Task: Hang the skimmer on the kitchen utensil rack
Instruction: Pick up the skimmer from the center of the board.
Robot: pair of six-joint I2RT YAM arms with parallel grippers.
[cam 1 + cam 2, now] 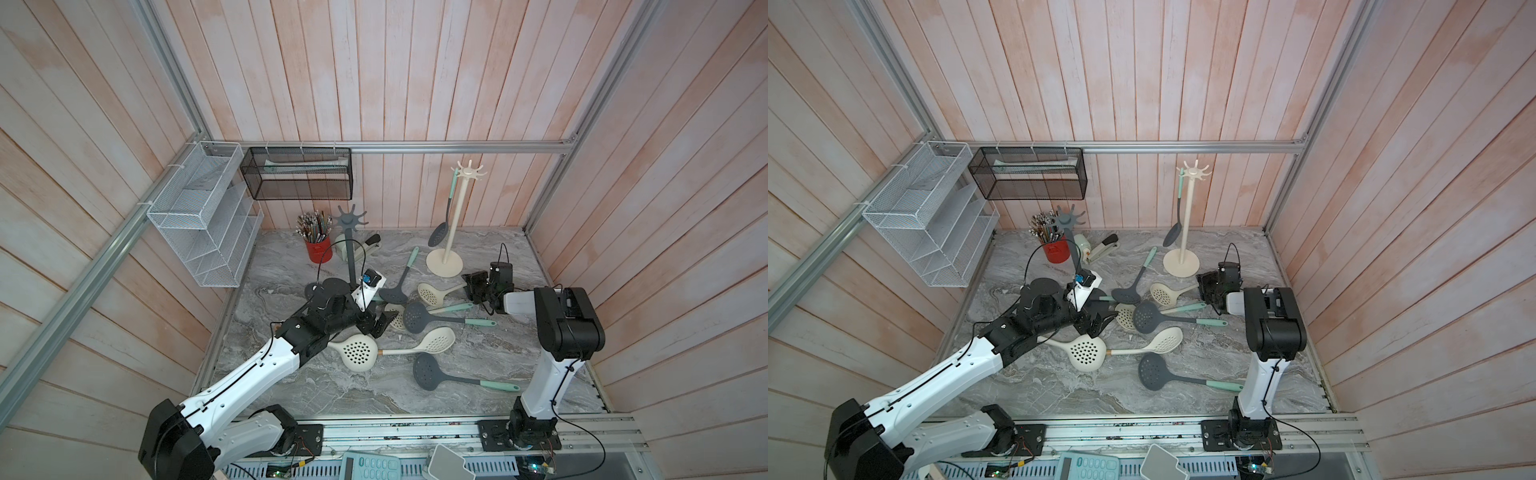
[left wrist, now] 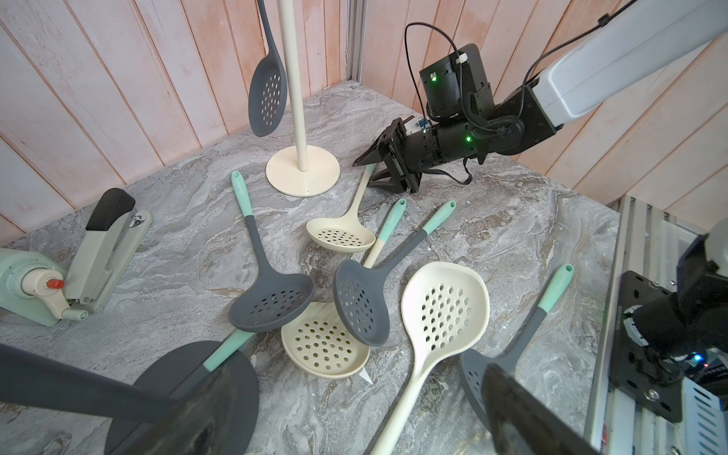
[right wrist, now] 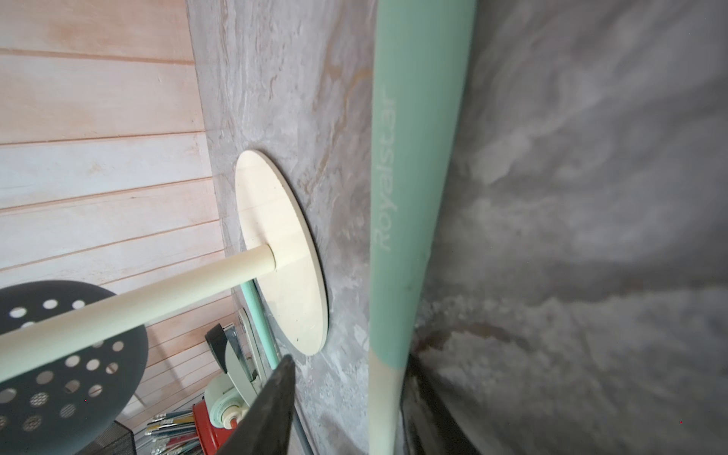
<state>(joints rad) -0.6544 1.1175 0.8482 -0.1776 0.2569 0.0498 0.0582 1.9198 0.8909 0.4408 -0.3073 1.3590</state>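
Note:
A cream skimmer [image 1: 430, 293] with a mint handle end [image 3: 417, 177] lies on the marble table, just in front of the cream utensil rack [image 1: 451, 216]. My right gripper [image 1: 471, 286] is low over the table and straddles that handle. The handle rests against one finger [image 3: 425, 402], and a clear gap separates it from the other finger. A grey skimmer [image 1: 438, 237] hangs from a hook of the cream rack. My left gripper [image 1: 380, 324] stands wide open and empty above the table, beside the base of a grey rack [image 1: 351, 245].
Several more grey and cream skimmers [image 1: 428, 318] lie piled mid-table between the arms. A red pencil cup [image 1: 320, 249], a stapler [image 1: 370, 245] and a pale green crank device [image 2: 27, 283] stand at the back left. A white wire shelf [image 1: 199, 216] and a black mesh basket [image 1: 297, 174] hang on the walls.

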